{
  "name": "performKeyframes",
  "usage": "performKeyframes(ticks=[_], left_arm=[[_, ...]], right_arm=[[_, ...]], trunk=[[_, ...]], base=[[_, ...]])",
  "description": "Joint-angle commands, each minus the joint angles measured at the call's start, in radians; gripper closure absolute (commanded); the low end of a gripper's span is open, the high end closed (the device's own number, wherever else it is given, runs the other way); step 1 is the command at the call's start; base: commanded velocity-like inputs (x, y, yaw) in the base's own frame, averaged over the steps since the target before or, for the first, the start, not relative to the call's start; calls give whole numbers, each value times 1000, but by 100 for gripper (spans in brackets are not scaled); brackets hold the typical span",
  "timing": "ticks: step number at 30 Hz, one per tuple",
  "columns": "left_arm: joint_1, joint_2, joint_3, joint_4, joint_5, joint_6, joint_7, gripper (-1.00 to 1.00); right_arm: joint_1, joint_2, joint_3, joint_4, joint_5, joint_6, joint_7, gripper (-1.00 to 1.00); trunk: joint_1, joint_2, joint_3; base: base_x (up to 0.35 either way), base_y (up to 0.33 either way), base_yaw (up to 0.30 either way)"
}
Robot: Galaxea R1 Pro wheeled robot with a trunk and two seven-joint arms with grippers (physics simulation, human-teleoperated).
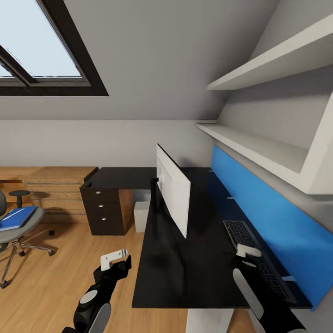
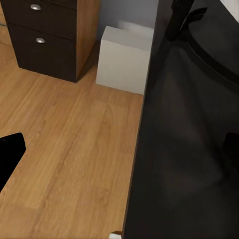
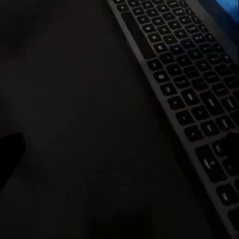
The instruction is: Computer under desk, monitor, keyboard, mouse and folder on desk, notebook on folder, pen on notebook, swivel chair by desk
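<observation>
The black desk (image 1: 185, 273) carries the monitor (image 1: 175, 194), standing edge-on with its pale back towards me. The keyboard (image 1: 253, 252) (image 3: 189, 84) lies along the blue wall panel. My right gripper (image 1: 247, 253) hovers open just over the keyboard's near side. My left gripper (image 1: 115, 259) hangs open over the floor beside the desk's left edge (image 2: 149, 149). The pale computer (image 1: 141, 215) (image 2: 124, 59) stands under the desk. At the far left, the swivel chair (image 1: 21, 229) holds the blue folder (image 1: 16, 217). Mouse, notebook and pen are out of view.
A dark drawer unit (image 1: 104, 210) (image 2: 45, 40) stands beside the computer. Light wooden low shelving (image 1: 55, 185) lines the back wall. White wall shelves (image 1: 259, 148) overhang the desk at the right. Wooden floor (image 1: 60, 282) lies open between chair and desk.
</observation>
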Motion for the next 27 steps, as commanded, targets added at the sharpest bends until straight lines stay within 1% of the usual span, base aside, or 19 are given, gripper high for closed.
performKeyframes(ticks=[1,3,7,9,14,27], left_arm=[[-1,0,-1,-1,8,3,8,-100],[-1,0,-2,-1,7,2,8,-100],[-1,0,-2,1,8,2,8,-100],[-1,0,-2,1,7,3,8,-100],[-1,0,-2,2,8,3,8,-100],[-1,0,0,2,9,3,8,-100]], right_arm=[[-12,-5,3,22,-7,-8,-9,-100],[-29,-10,3,50,-6,-22,-8,-100],[-34,-11,2,58,-6,-28,-8,-100],[-36,-12,-1,60,-6,-42,-9,-100],[-37,-12,-5,61,-6,-67,-12,-100],[-37,-8,-2,47,-6,-70,-6,-100]], trunk=[[0,-1,-2],[0,-1,-2],[0,-1,-2],[0,-1,-2],[0,-1,-2],[0,-1,-2]], base=[[0,-105,0],[0,-228,0],[0,-262,0],[0,-106,0],[0,-31,0],[0,-1,0]])
